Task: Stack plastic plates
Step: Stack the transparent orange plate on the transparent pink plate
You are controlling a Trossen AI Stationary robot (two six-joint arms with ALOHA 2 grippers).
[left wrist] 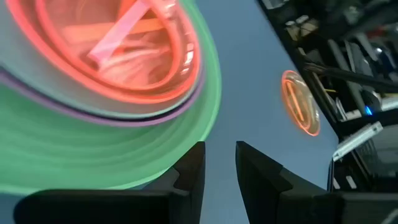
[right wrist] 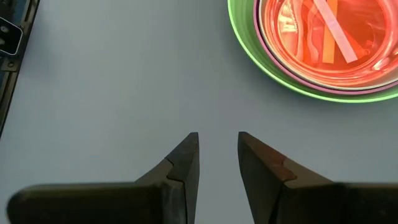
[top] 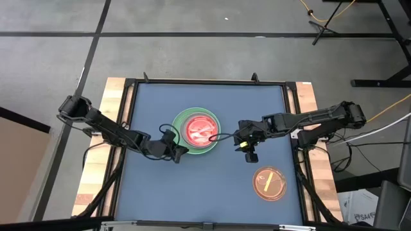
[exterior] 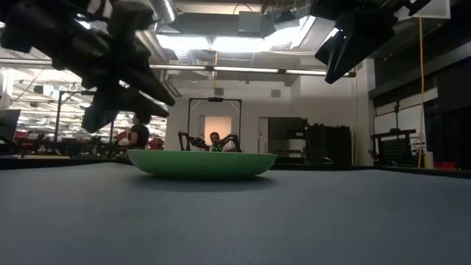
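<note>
Flanking one nested plate stack (top: 196,130), two empty grippers, left (top: 179,154) and right (top: 248,151), fingers slightly parted; one orange plate (top: 269,183) apart

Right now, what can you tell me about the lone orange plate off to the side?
The orange plate is small, round, shallow and see-through, like thin plastic, with a pale strip across its inside. It lies flat on the blue table near the right arm's front corner, apart from the green plate and its stack. Nothing touches it; both grippers are away from it.
</note>
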